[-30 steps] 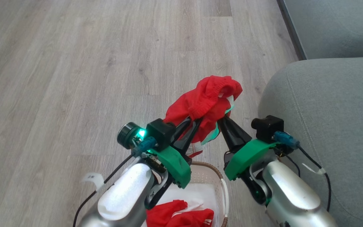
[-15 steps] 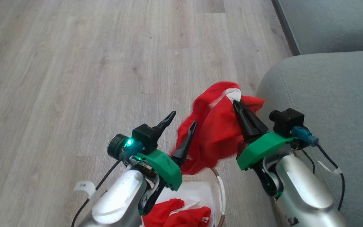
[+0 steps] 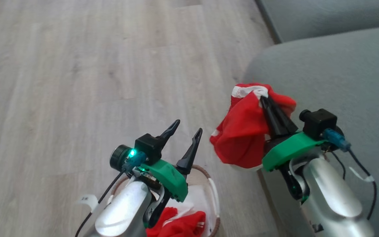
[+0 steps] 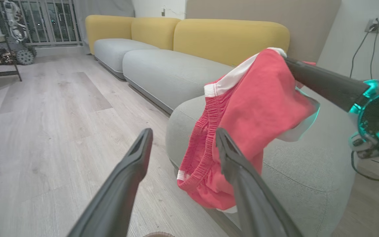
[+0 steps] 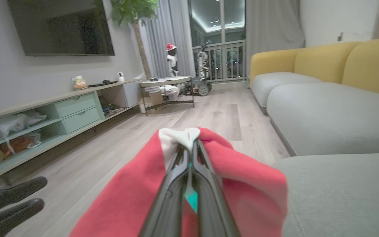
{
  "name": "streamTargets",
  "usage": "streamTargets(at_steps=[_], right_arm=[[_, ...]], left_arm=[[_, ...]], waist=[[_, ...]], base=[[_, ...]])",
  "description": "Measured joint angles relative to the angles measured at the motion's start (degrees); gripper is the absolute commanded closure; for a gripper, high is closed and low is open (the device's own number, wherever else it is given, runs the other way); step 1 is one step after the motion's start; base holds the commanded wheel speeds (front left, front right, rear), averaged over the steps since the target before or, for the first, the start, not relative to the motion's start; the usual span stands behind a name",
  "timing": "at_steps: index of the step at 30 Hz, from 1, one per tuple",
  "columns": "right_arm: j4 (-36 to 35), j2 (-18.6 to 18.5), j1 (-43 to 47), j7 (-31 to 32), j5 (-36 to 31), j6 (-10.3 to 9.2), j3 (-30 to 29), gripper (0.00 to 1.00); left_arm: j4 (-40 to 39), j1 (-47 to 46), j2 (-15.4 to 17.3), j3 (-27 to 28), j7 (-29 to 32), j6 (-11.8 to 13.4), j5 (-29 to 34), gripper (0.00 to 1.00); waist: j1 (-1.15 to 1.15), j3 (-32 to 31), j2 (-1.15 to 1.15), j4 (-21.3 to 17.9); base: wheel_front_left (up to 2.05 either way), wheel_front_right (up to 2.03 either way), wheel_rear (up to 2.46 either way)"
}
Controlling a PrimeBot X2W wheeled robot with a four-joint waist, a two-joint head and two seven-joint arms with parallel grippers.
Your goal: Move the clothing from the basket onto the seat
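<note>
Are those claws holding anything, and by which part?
The right gripper is shut on a red garment, pinching a white part at its top; the rest hangs down. The left gripper is open, holding nothing.

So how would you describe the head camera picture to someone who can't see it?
The right jaws, shut on a red garment, hold it at the edge of a grey sofa seat. The left jaws stand open and empty above a basket on the wooden floor, with more red clothing inside.
</note>
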Motion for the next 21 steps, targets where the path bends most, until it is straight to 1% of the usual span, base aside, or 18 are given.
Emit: streamTargets(at_steps=[10, 15, 18, 21], right_arm=[[-2.3, -1.2, -0.2, 0.0, -1.0, 0.00, -0.1, 1.00], [-2.8, -2.0, -0.3, 0.0, -1.0, 0.00, -0.1, 1.00], [-2.8, -2.4, -0.3, 0.0, -1.0, 0.00, -0.3, 1.00], [-2.8, -2.7, -0.4, 0.0, -1.0, 0.00, -0.5, 1.00]], left_arm=[[-0.2, 0.5, -0.1, 1.0, -0.4, 0.4, 0.2, 0.00], [-1.9, 0.5, -0.2, 1.7, -0.4, 0.4, 1.1, 0.00], [-2.5, 0.5, -0.4, 2.2, -0.5, 0.4, 1.8, 0.00], [-2.9, 0.5, -0.5, 2.5, -0.5, 0.4, 2.4, 0.00]], waist=[[0.00, 1.5, 0.00, -9.7], [0.00, 2.7, 0.00, -14.3], [0.00, 3.6, 0.00, -16.4], [0.00, 4.6, 0.00, -17.5]], base=[[0.00, 0.00, 0.00], [0.00, 0.00, 0.00], [0.00, 0.00, 0.00], [0.00, 0.00, 0.00]])
